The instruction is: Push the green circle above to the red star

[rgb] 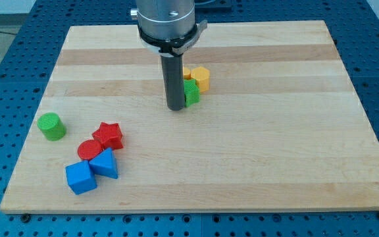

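Note:
The green circle [50, 126] is a short green cylinder near the board's left edge. The red star [108, 135] lies to its right and a little lower, apart from it. My tip [176, 107] rests on the board near the middle, well to the right of and above both blocks. It stands right beside a green block [191, 93], which the rod partly hides.
A red circle [89, 149], a blue triangle [105, 163] and a blue cube [80, 177] cluster just below the red star. A yellow hexagon [201, 78] and another yellow block [187, 71] sit behind the rod. The wooden board [275, 145] lies on a blue table.

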Action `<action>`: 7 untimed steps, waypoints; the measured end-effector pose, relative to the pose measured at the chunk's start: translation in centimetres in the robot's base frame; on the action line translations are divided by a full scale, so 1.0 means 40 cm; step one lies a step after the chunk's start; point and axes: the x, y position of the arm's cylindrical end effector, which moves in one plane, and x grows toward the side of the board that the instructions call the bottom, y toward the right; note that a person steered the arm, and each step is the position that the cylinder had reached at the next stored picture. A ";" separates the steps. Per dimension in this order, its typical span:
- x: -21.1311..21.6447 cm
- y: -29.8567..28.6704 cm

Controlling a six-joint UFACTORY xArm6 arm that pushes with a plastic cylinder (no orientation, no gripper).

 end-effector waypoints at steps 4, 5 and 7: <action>-0.021 -0.314; -0.023 -0.541; 0.043 -0.656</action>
